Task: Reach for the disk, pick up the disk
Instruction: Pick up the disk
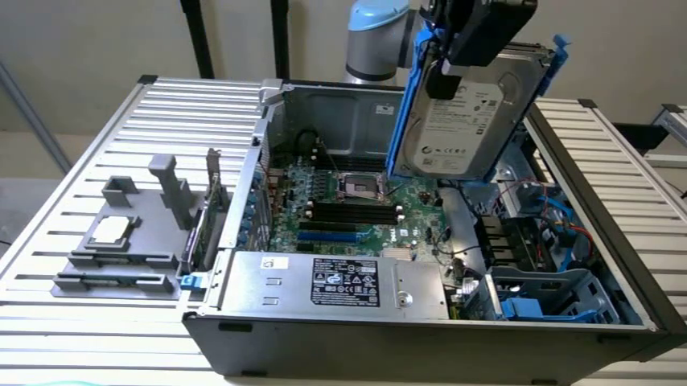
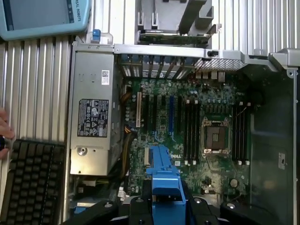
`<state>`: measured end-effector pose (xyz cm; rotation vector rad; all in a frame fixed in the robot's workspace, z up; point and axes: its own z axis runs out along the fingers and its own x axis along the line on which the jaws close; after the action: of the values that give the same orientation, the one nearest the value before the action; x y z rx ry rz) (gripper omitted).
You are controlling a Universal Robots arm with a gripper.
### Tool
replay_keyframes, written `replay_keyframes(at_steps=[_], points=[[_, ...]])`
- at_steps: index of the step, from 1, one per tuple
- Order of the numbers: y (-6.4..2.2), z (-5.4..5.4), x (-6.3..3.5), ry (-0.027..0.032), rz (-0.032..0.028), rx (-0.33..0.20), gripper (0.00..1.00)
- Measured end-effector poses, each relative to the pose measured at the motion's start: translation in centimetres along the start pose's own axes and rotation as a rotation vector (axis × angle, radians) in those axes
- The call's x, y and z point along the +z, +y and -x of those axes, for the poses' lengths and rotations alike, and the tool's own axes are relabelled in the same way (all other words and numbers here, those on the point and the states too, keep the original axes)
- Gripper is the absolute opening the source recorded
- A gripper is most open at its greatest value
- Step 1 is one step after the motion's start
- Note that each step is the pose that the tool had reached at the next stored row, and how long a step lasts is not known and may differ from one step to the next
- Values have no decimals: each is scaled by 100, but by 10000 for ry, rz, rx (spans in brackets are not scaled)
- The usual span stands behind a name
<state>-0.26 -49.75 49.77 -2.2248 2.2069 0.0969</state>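
The disk (image 1: 464,121) hangs tilted above the open computer case, its white printed label facing the exterior view. A blue plastic bracket (image 1: 411,104) frames its edges. My gripper (image 1: 446,76) comes down from above and is shut on the disk's upper part. In the wrist view the blue bracket (image 2: 164,180) sticks out between my black fingers (image 2: 136,206), with the motherboard far beneath it.
The open computer case (image 1: 215,322) lies on a slatted metal table (image 1: 64,338). Inside are the motherboard (image 1: 343,209), a silver power supply (image 1: 333,281) and a blue drive cage (image 1: 558,297). A grey fixture (image 1: 118,241) stands at the exterior view's left. A keyboard (image 2: 30,183), teach pendant (image 2: 37,16) and hand (image 2: 3,133) are nearby.
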Motion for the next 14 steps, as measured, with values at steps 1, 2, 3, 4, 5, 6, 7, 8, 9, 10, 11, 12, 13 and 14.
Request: replay_keyframes(at_steps=[1,2,3,4,5,6,7,8,9,10,11,12,13,14], points=[[-38,-29,-3,0,0,1,33],[-73,-57,-5,-1,1,0,33],[-105,-83,-7,-1,1,0,33],[-139,-112,-10,0,2,0,33],[-170,-141,-12,0,2,1,33],[-201,-171,-15,-1,3,0,33],[-231,-202,-17,0,3,0,33],[-261,-235,-20,-1,3,0,33],[-287,-267,-22,-1,3,1,33],[-311,-302,-25,-1,3,0,33],[-333,-336,-28,0,3,0,33],[-355,-372,-30,-1,3,0,33],[-377,-408,-32,-1,3,0,33],[-398,-444,-35,-1,3,1,33]])
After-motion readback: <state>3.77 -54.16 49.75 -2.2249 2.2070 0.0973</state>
